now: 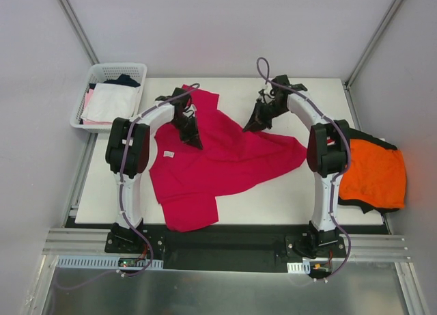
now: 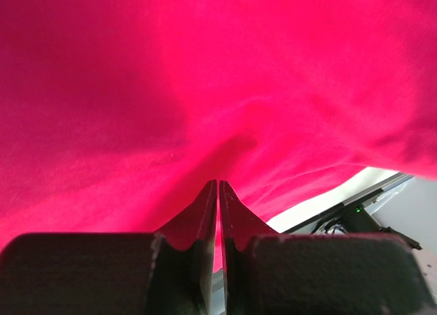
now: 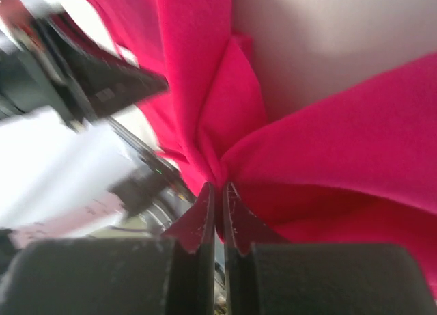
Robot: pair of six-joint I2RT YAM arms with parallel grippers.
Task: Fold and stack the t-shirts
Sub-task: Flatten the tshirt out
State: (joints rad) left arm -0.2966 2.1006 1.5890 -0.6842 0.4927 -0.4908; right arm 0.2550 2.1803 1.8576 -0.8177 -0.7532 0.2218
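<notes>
**Step in hand.** We judge this to be the grasp that precedes the first fold. Both arms hold the crimson t-shirt [image 1: 225, 161]. It lies rumpled and unfolded across the middle of the table [image 1: 300, 199], with its white neck label [image 1: 168, 154] toward the left arm. One lobe of cloth reaches close to the near edge.

**Pincer state.**
- Left pincer [image 2: 218, 185]: jaws pressed together, cloth meeting the tips and creasing away from them. It appears to pinch the shirt.
- Right pincer [image 3: 218, 188]: jaws pressed together on a gathered bunch of the same shirt, several folds converging at the tips.

**Next move.** In our judgement both pincers are about to open and let go of the cloth, which must still be laid flat before any fold. We cannot tell whether either hold sits on a hem or a shoulder — a hold inside the panel would leave the loose cloth bunched.

**Edges and room.**
- The orange t-shirt [image 1: 374, 171] rests on a black t-shirt [image 1: 360, 204] at the right end of the table, just beside the right arm. A wide sweep to the right risks dragging that pile.
- The white mesh basket [image 1: 140, 72] stands off the far-left corner.
- Bare table shows along the far edge and at the near right — the better ground for spreading the shirt.
</notes>
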